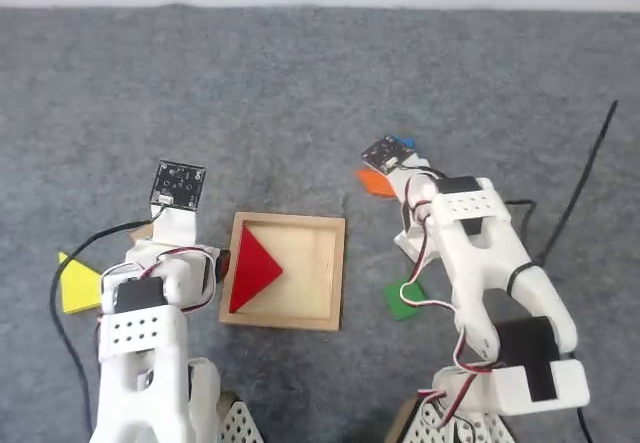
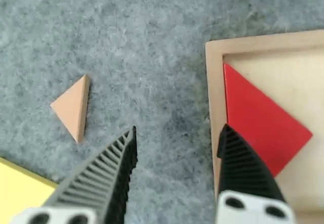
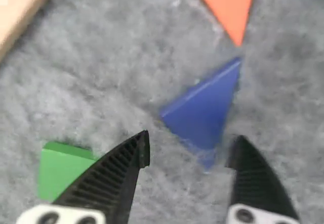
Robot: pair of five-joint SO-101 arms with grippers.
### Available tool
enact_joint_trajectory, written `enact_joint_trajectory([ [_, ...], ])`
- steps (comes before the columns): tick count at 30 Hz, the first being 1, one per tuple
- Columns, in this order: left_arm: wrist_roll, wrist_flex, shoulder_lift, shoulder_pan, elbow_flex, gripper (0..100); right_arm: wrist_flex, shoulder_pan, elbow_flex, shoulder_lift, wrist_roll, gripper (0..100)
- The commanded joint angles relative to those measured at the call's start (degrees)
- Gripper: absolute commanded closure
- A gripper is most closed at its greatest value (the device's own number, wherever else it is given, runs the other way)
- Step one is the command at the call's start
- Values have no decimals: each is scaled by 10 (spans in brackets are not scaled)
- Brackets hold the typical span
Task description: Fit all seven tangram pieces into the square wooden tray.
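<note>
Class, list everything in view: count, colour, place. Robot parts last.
wooden tray: 1, pale, beside left hand
red triangle: 1, red, in tray
yellow triangle: 1, yellow, outside left arm
tan triangle: 1, tan, near left hand
blue pieces: 2, blue, one by right hand, one beyond orange piece
orange piece: 1, orange, beside blue piece
green piece: 1, green, beside right arm
left hand: 1, black, open, beside tray
right hand: 1, black, open, over blue piece

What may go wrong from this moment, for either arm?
1. The right gripper is open over the blue triangle, whose tip lies close to the orange piece; closing might nudge both.
2. The left gripper is open with one finger above the wall of the tray; lowering could hit it and shift the tray.
</note>
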Motion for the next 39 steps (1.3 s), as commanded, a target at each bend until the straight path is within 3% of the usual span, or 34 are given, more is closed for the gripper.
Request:
enact_joint_trajectory([
  [1, -9, -10, -11, -3, -4, 746, -3, 1, -33, -7, 12, 840],
  [8, -9, -10, -11, -3, -3, 746, 87, -26, -83, -44, 4, 746],
  [11, -9, -10, -11, -3, -3, 746, 107, -19, -116, -60, -36, 742],
  [16, -9, -10, -11, -3, -3, 746, 61, -10, -119, -26, -76, 742],
  [23, -9, -20, -15, -3, 6, 746, 27, 4, -124, 98, -72, 742],
  [39, -9, -21, -14, -3, 6, 746, 28, -23, -149, 105, -45, 742],
])
